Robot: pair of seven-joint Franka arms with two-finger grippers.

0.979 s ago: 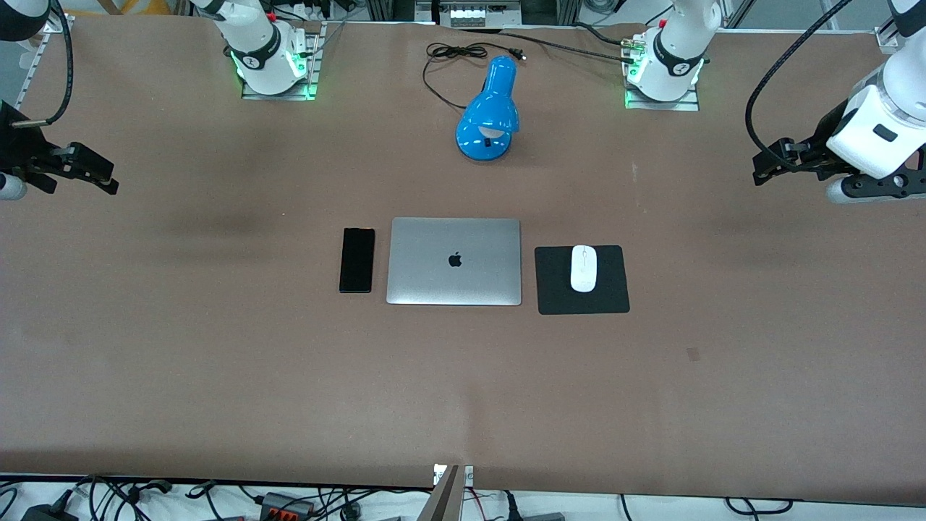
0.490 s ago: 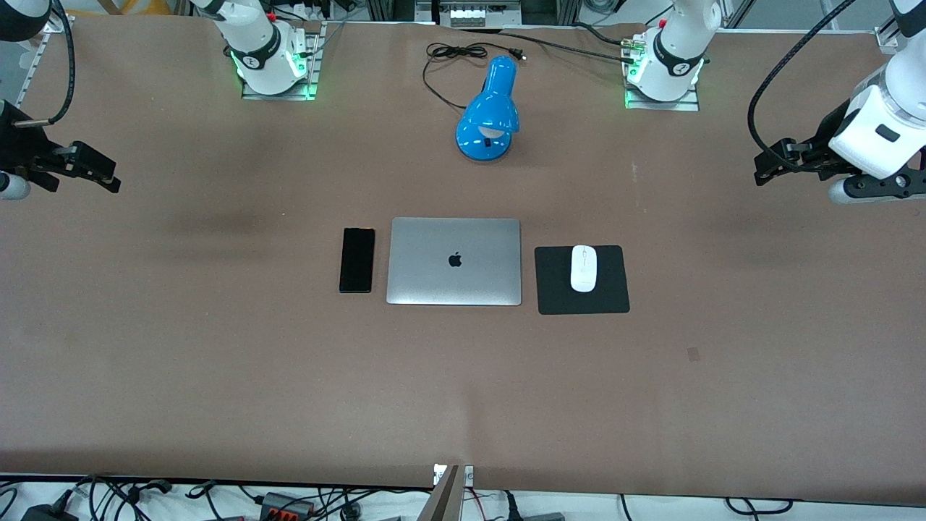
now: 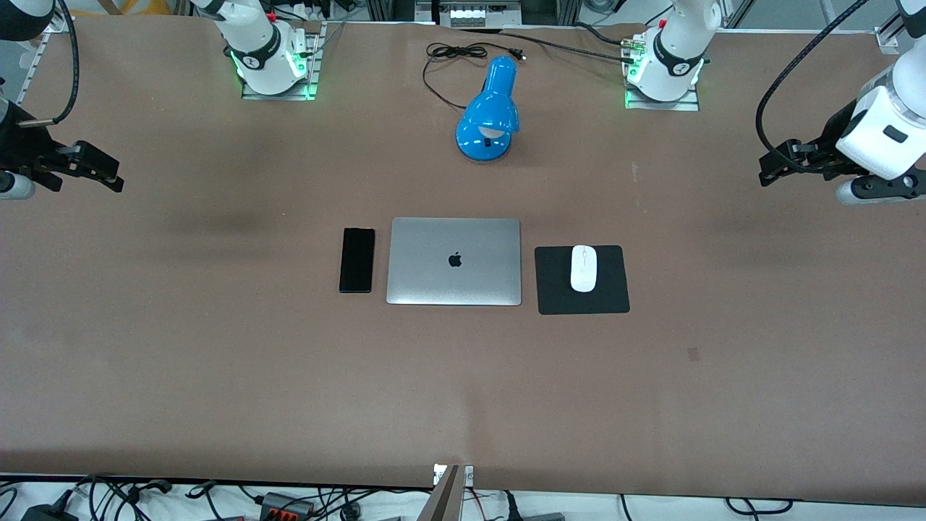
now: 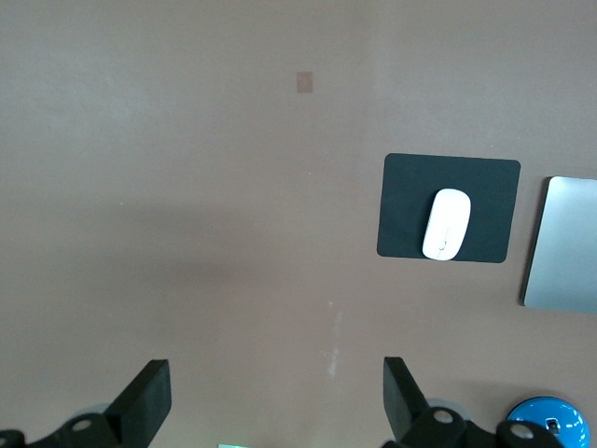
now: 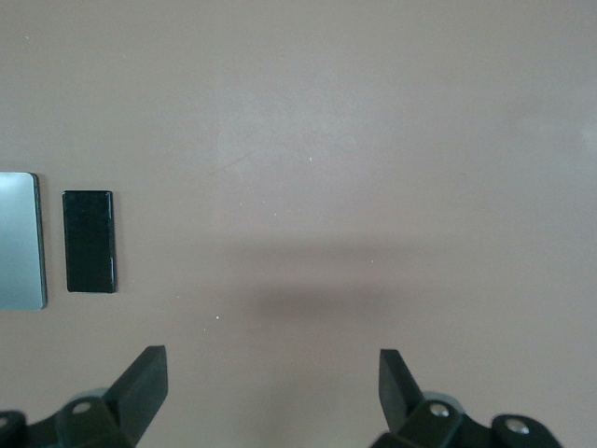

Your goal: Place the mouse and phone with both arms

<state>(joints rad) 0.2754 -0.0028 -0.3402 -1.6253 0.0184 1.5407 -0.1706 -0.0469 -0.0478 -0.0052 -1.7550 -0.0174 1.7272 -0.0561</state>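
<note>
The room is bright and the light comes from above. It falls evenly on the brown table [image 3: 217, 362], so nothing looks too dark or too white. Soft, blurry dark patches lie on the table under each arm, one toward each end. The same kind of soft shadow shows in both wrist views as a wide dim band. The things in the middle cast almost no shadow. The silver laptop [image 3: 453, 261] has a gentle shine but no hard glare. The white mouse [image 3: 583, 268] is bright and glossy. The blue lamp [image 3: 490, 116] has small shiny spots. Green lights glow at the arm bases. The pictures are sharp, with a little grain on the table.
</note>
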